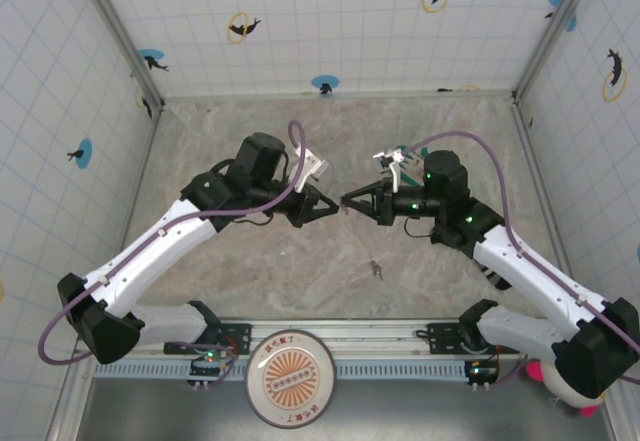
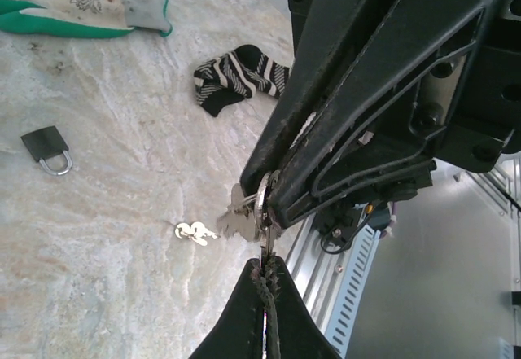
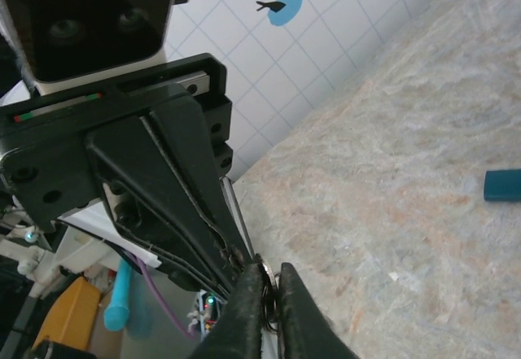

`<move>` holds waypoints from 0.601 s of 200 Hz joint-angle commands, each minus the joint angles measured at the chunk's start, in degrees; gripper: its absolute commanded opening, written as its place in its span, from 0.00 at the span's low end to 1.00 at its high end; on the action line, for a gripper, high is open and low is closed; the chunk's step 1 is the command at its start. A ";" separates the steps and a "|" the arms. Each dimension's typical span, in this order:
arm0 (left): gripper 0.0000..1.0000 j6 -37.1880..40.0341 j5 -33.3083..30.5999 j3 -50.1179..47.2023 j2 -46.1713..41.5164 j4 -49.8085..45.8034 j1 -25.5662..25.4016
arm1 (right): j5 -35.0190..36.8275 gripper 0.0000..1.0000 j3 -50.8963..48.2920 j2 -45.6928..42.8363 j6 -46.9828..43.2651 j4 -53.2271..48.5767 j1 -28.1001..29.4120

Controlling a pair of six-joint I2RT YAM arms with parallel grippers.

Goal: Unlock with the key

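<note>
Both grippers meet tip to tip above the middle of the table. My left gripper (image 2: 266,268) is shut on the blade of a small silvery key (image 2: 267,249), which hangs on a metal ring with other keys (image 2: 236,222). My right gripper (image 3: 271,273) is shut on that key ring (image 3: 269,278), its black fingers (image 2: 326,107) reaching down in the left wrist view. From above, the left gripper (image 1: 333,204) and the right gripper (image 1: 349,201) almost touch. A dark padlock (image 2: 47,149) lies flat on the table beneath the grippers.
A second small bunch of keys (image 2: 195,231) lies on the marble table (image 1: 300,271), also seen from above (image 1: 376,268). A striped sock (image 2: 240,74) lies at the front right and a green-and-white glove (image 2: 73,5) lies farther back. A teal block (image 3: 502,184) sits on the table. Tiled walls enclose the area.
</note>
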 commanded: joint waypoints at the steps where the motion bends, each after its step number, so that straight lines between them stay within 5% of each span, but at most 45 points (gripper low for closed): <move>1: 0.00 2.15 0.91 -0.07 -1.57 0.25 0.07 | -1.80 0.04 1.00 -0.59 -0.77 -0.50 -0.56; 48: 0.00 1.68 -1.28 -0.25 -1.85 1.16 0.07 | -3.49 0.00 1.41 -1.09 -1.44 -0.61 -0.50; 57: 0.21 0.95 -2.82 -0.33 -2.08 1.48 0.13 | -2.11 0.00 1.48 -1.41 -1.44 -0.74 -0.57; 82: 0.41 -6.65 -5.56 -4.10 -5.07 7.88 3.05 | 6.30 0.00 0.32 -4.46 -3.60 -0.29 -0.35; 120: 0.50 -21.35 -7.54 -11.50 -10.60 19.01 9.38 | 24.75 0.00 -5.64 -12.79 -9.88 5.36 2.06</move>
